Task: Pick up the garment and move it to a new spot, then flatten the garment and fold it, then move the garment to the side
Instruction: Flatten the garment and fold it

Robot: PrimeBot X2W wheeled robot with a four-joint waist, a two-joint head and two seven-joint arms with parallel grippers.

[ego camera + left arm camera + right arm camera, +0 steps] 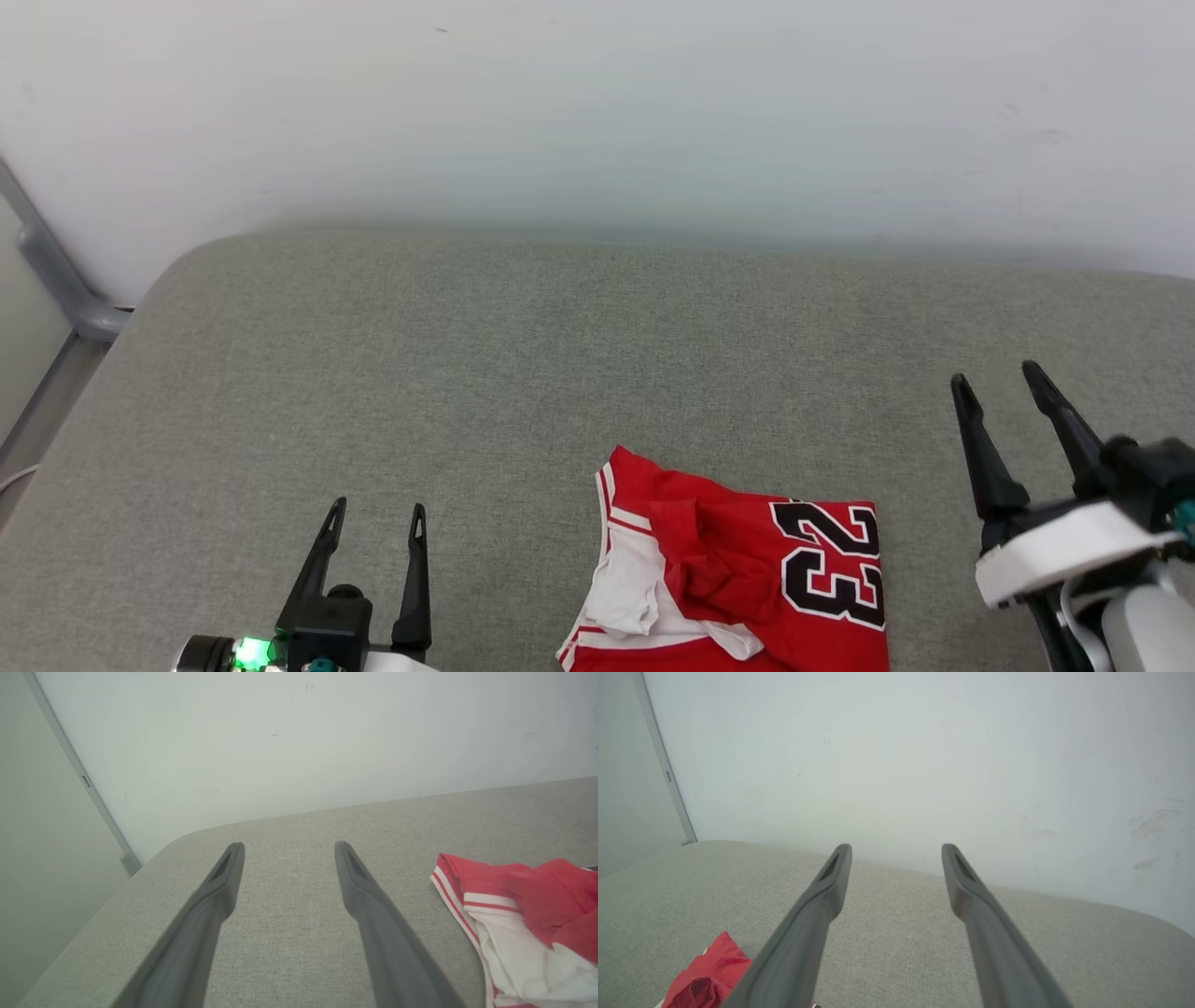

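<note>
The garment (747, 579) lies folded on the grey cushioned surface (523, 373) near the front edge, a red bundle with white sleeve fabric on its left and a black "23" on its right. In the left wrist view the garment (518, 919) is at the right edge; in the right wrist view the garment (707, 977) peeks in at the lower left. My left gripper (377, 523) stands open at the lower left, well left of the garment, nothing between its fingers. My right gripper (1001, 381) is open to the right of the garment, raised above the surface and empty.
A pale wall (597, 112) runs along the back of the grey surface. A grey metal frame post (56, 271) stands at the left back corner, where the surface edge rounds off. The wide grey area behind the garment is bare fabric.
</note>
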